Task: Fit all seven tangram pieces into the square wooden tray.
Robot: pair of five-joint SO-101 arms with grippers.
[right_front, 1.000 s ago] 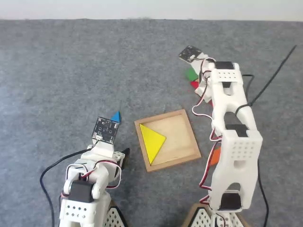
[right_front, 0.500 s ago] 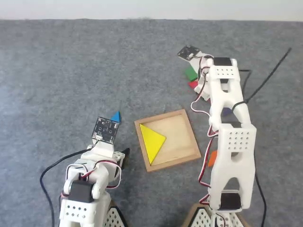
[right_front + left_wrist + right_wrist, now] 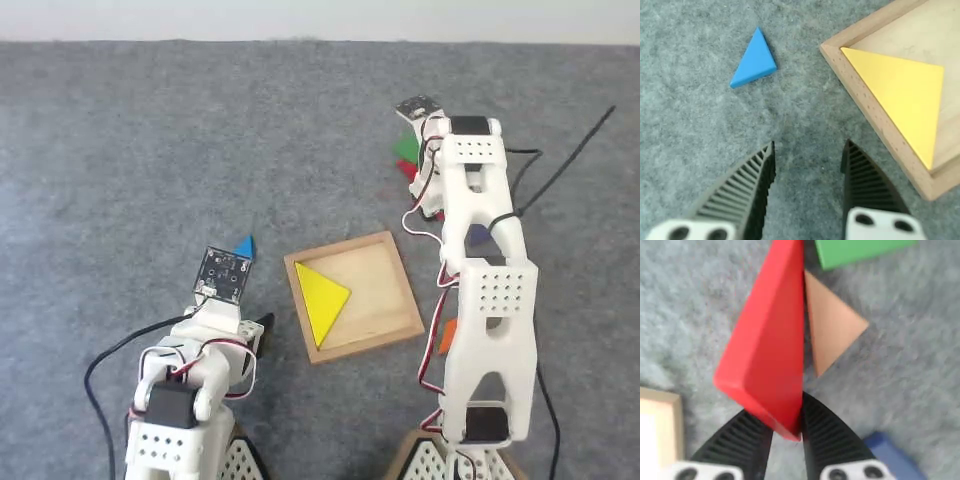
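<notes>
Right pincer (image 3: 782,415) is clamped on the red piece (image 3: 767,355), gripping it by one corner with a finger on each flat face. That looks like the reason the piece sits tipped up on edge instead of lying flat: pinching the faces is about the only hold you get on something this thin. I can't tell if it's fully off the grey mat (image 3: 150,150) or if the far tip is touching it.

Just past the fingertips, the tan triangle (image 3: 830,332) sits right alongside the red one, touching or nearly so. The green piece (image 3: 860,250) is further out beyond both. A dark blue piece (image 3: 890,452) lies close in, beside one finger. It's a tight cluster, so my guess is that lifting the red piece straight up is safer than dragging it, since dragging would shove the tan one.

A corner of the tray (image 3: 657,425) shows off to the side of the pincer, on the opposite side from the dark blue piece. So the carry back looks short.

Left pincer (image 3: 809,150) is spread open, holding nothing, and hanging low over bare mat. The blue triangle (image 3: 754,61) lies ahead of it, off toward one finger and well clear of the tips. The tray rim runs ahead on the other finger's side, with the yellow triangle (image 3: 905,90) lying flat inside against that rim. It looks parked there so it's lined up for the blue one without crowding the tray.

By my count that's one piece seated and six to go — early days.
</notes>
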